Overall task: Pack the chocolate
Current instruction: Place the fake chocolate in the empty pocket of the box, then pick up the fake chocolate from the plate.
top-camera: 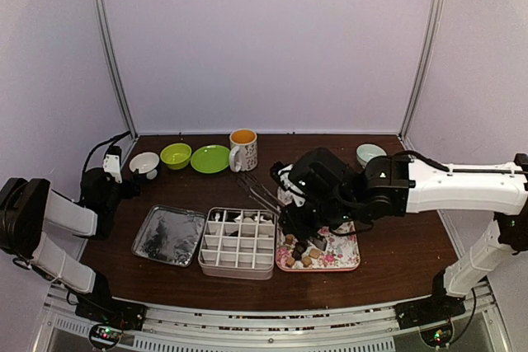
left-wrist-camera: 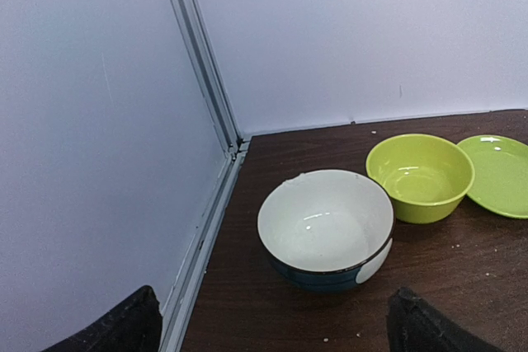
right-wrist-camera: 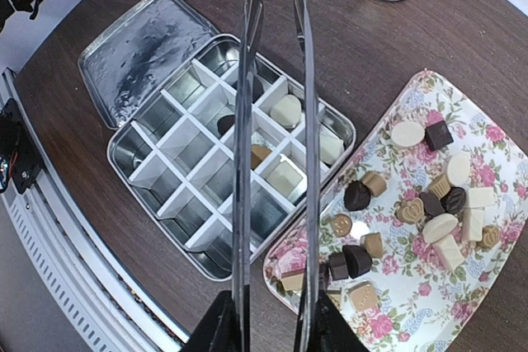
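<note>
Several chocolates [right-wrist-camera: 356, 195], dark, tan and cream, lie on a pink floral tray [right-wrist-camera: 412, 319], which also shows in the top view [top-camera: 346, 257]. A few more sit in far cells of the divided tin [right-wrist-camera: 177, 166], among them a white one [right-wrist-camera: 287, 110] and a tan one [right-wrist-camera: 261, 155]. My right gripper [right-wrist-camera: 271, 327] is shut on thin metal tongs [right-wrist-camera: 246, 162]. The tong blades stand apart above the tin's right side, their tips cut off by the top edge. My left gripper [left-wrist-camera: 276, 327] is open and empty, just in front of a white bowl [left-wrist-camera: 326, 220].
The tin's lid [top-camera: 169, 235] lies left of the tin [top-camera: 235, 269]. Along the back stand a green bowl [top-camera: 176, 155], a green plate [top-camera: 210, 158], a mug [top-camera: 243, 148] and a pale bowl [top-camera: 370, 152]. The enclosure wall and rail run close on the left [left-wrist-camera: 206, 228].
</note>
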You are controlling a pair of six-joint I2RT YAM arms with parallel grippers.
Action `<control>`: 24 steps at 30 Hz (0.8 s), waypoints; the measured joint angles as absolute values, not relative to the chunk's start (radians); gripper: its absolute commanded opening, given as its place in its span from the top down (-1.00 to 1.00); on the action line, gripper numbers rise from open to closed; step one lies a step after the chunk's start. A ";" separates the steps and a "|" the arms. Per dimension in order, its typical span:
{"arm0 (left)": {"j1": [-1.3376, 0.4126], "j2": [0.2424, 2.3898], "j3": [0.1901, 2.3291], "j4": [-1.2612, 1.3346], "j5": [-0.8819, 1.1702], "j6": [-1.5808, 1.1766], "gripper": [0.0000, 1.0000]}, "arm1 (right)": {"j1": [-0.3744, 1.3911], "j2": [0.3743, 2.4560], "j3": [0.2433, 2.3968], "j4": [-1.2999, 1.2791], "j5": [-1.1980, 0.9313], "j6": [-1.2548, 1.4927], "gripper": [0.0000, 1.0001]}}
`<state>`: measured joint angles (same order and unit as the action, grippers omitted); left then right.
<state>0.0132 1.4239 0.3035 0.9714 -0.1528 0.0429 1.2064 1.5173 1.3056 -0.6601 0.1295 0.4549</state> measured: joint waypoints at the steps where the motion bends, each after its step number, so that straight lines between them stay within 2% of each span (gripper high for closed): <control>1: 0.013 1.424 0.303 0.971 -0.153 0.043 -0.96 | 1.206 1.496 1.282 -0.661 0.139 0.463 0.42; 11: 0.013 1.424 0.303 0.972 -0.153 0.043 -0.95 | 1.206 1.301 1.076 -0.672 0.186 0.562 0.42; 24: 0.013 1.424 0.303 0.971 -0.153 0.043 -0.96 | 1.169 1.192 0.918 -0.776 0.198 0.713 0.43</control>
